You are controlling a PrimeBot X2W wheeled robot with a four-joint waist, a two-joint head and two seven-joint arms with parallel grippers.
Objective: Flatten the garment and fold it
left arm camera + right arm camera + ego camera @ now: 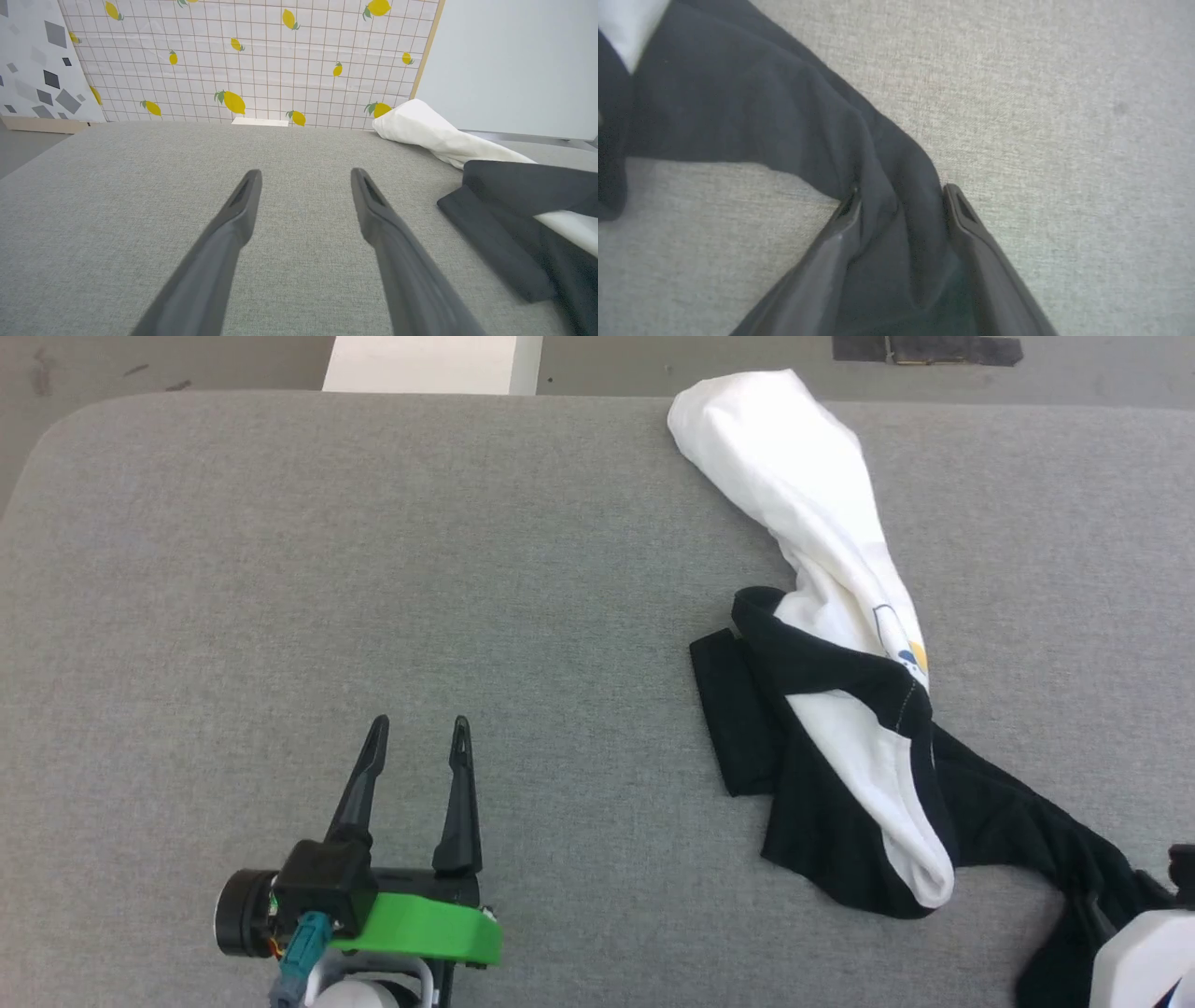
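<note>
Barely started: garment (822,504) lies bunched on the surface (373,569). Right gripper (902,192) fingers apart, straddling a black sleeve (784,116); left gripper (419,721) fingers apart, empty. Flattening, folding all left.

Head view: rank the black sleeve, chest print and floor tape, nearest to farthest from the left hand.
1. Black sleeve, right of the left hand.
2. Chest print, farther right on the garment.
3. Floor tape, beyond the table's far edge.
</note>
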